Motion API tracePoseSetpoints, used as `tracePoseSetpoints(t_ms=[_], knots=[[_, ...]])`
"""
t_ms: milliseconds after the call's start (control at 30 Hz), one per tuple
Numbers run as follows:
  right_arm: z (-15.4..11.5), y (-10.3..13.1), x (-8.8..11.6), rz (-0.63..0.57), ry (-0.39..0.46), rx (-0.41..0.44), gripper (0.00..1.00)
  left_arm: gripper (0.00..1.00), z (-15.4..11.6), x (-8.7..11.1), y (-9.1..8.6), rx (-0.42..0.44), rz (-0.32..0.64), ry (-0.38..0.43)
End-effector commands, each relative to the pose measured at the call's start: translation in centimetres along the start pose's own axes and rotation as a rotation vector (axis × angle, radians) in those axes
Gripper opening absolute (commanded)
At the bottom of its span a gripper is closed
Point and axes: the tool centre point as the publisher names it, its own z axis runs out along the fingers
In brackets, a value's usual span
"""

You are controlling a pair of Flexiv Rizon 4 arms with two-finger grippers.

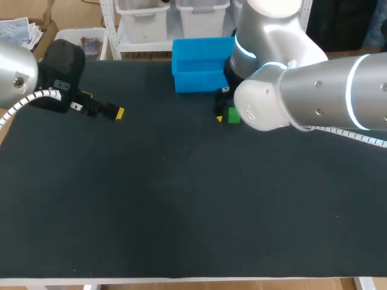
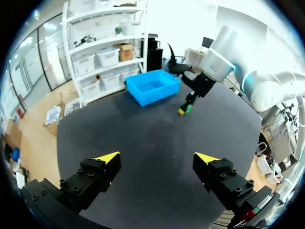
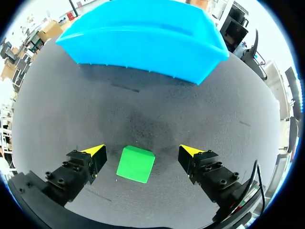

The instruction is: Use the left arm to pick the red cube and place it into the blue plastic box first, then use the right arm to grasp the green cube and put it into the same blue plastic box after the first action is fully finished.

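Two pincers (image 2: pixel 157 157) (image 3: pixel 141 150), one green cube (image 3: pixel 136 164), one box (image 3: pixel 143 38)

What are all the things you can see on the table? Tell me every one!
blue plastic box: one, bright blue, at the table's far edge, near the middle
green cube: one, green, on the table just in front of the box, between the right gripper's open fingers, not touched
table: one, black top
left gripper: one, black with yellow tips, open, above the table's left side, holding nothing
right gripper: one, black with yellow tips, open, down around the green cube
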Motion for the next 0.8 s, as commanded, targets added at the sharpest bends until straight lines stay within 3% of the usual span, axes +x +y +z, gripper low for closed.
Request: tracePoseSetpoints(t_ms=[33,400,433,500,800], knots=[[0.32,0.37,-0.44,0.003,0.010,0.006,1.00,1.00,0.01,0.08,0.27,0.011,0.003,-0.004],[0.48,0.33,-0.46,0.009,0.022,0.017,1.00,1.00,0.01,0.08,0.27,0.011,0.003,-0.004],[0.47,0.35,-0.44,0.010,0.027,0.022,0.89,1.00,0.01,0.08,0.27,0.011,0.003,-0.004],[0.53,0.33,-0.29,0.014,0.034,0.027,0.03,1.00,0.01,0.08,0.27,0.011,0.003,-0.004],[0.54,0.34,0.27,0.029,0.046,0.033,0.00,1.00,0.01,0.08,0.27,0.011,0.003,-0.004]])
